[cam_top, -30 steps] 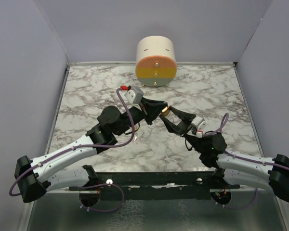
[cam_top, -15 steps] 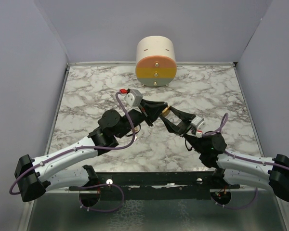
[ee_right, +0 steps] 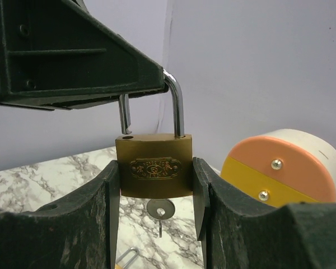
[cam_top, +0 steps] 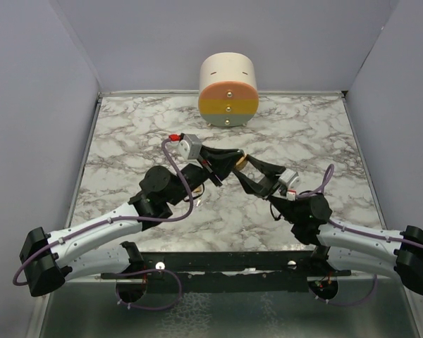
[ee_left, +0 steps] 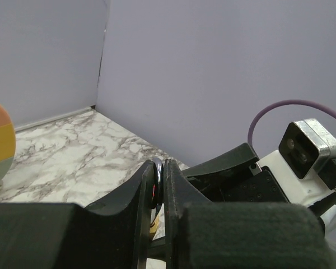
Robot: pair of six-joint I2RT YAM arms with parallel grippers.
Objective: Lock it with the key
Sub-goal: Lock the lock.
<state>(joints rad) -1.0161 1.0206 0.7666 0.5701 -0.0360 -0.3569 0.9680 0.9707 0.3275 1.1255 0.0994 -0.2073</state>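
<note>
Right claw (ee_right: 157, 171) is clamped on the brass padlock (ee_right: 155, 175), key (ee_right: 161, 212) in its underside; left claw (ee_left: 159, 182) is pinched on the shackle (ee_right: 177, 103).

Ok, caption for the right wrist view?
Right end effector clamps a brass padlock, key inserted, while left end effector pinches its shackle.

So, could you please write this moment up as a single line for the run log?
left gripper: shut on shackle | right gripper: shut on padlock | key: in keyhole | shackle: not latched
</note>
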